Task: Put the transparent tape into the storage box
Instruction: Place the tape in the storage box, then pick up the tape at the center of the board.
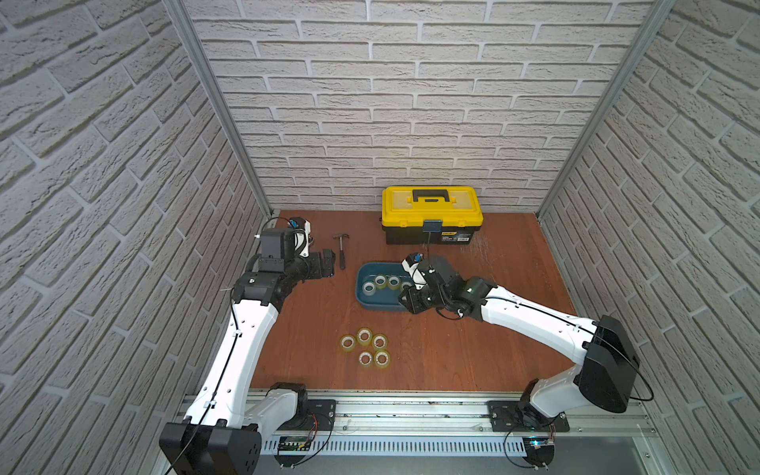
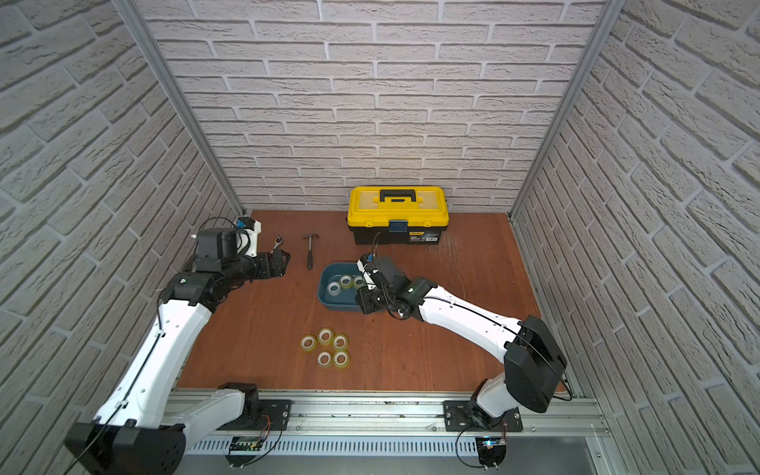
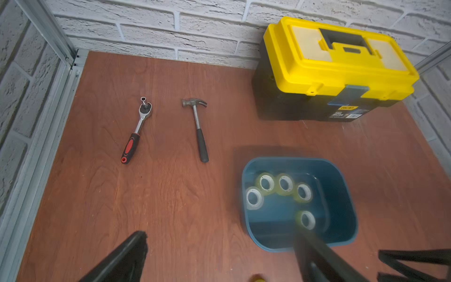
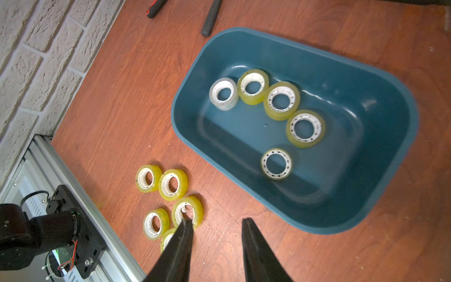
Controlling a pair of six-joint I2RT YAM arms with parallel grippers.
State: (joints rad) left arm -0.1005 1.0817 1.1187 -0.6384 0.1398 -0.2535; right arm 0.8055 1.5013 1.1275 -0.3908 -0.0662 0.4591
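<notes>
Right wrist view, showing nearest a cluster of five transparent tape (image 4: 173, 184) rolls lying flat on the desk (image 4: 97, 122), several touching; next, right fingers (image 4: 249, 232), released and empty, hovering between cluster and storage box (image 4: 390, 146). Probably heading for the next roll: favouring an outer one, threading one finger through the core, pinching a single wall. Showing five more rolls inside the box; farther back, the ratchet and hammer handles.

Bare table (image 1: 452, 353) between loose tape (image 1: 364, 336) and storage box (image 1: 376, 306)
</notes>
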